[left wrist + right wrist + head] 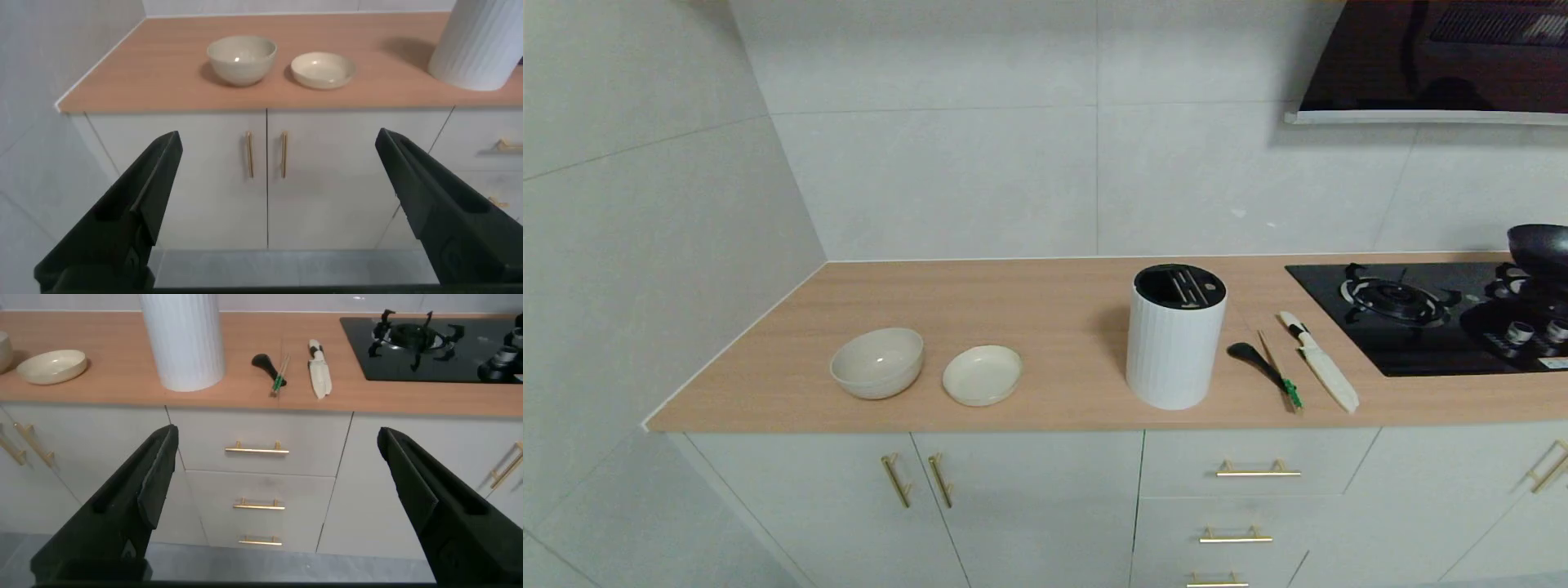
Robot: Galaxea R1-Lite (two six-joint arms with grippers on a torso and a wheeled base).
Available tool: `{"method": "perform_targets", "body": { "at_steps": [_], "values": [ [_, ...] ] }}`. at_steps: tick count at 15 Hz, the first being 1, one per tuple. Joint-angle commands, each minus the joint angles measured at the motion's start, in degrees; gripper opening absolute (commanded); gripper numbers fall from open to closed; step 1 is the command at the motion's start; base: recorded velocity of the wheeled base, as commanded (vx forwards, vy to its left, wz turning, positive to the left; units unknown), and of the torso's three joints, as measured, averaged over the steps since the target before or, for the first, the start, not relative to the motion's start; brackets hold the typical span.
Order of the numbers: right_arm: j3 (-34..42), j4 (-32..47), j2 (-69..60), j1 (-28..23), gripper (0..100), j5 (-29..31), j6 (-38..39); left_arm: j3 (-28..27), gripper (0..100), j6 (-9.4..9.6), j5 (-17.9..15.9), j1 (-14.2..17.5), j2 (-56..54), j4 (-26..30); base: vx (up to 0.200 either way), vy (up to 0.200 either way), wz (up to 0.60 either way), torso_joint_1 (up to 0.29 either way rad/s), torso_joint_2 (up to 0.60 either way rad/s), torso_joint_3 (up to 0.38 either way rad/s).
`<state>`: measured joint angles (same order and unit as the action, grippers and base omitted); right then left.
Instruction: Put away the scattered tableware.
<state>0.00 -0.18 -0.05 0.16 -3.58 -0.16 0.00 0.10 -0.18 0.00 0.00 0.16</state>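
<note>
From the head view, a wooden countertop (1045,294) runs across the middle of the frame, with the tableware spread along its front half. Left of centre sits a deep cream bowl (877,363), and just beside it on the right, not touching, is a shallow cream dish (982,374). Right of centre stands a white ribbed utensil holder (1176,347), upright, its black slotted top open to view. Further right lie a black spoon (1258,363) with a green handle end, a thin chopstick (1264,341) lying along it, and a white-sheathed knife (1319,371), all pointing roughly toward the front edge. A black gas hob (1421,314) fills the right side, carrying a dark pan (1539,245) at the frame's edge, with a range hood (1437,61) at upper right. In the left wrist view, the left gripper (274,220) hangs in front of the cabinet doors (265,171) below the counter, its jaws spread wide and holding nothing; the bowl and dish sit on the counter beyond it. In the right wrist view, the right gripper (274,514) is likewise spread wide and empty, facing the drawers (257,449), with the holder, spoon, chopstick and knife on the counter beyond.
</note>
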Motion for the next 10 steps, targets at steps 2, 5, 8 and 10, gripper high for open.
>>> {"method": "perform_targets", "body": {
  "at_steps": [2, 5, 8, 10],
  "values": [
    [0.0, 0.0, 0.0, 0.0, 100, 0.0, 0.0, 0.0, 100, -0.01, 0.0, 0.0, 0.1, 0.0, 0.000, 0.200, 0.00, -0.010, 0.00, 0.005],
    [0.0, -0.1, 0.0, 0.0, 100, 0.0, 0.0, 0.0, 100, 0.08, 0.0, 0.0, 0.1, 0.0, 0.000, 0.200, 0.00, 0.011, 0.00, 0.006],
    [0.0, -0.1, 0.0, 0.0, 100, 0.0, 0.0, 0.0, 100, -0.01, 0.0, 0.0, 0.1, 0.0, 0.000, 0.200, 0.00, 0.004, 0.01, 0.004],
    [0.0, 0.0, 0.0, 0.0, 100, 0.0, 0.0, 0.0, 100, 0.08, 0.0, 0.0, 0.1, 0.0, 0.000, 0.200, 0.00, 0.002, 0.00, 0.002]
  ]
}}
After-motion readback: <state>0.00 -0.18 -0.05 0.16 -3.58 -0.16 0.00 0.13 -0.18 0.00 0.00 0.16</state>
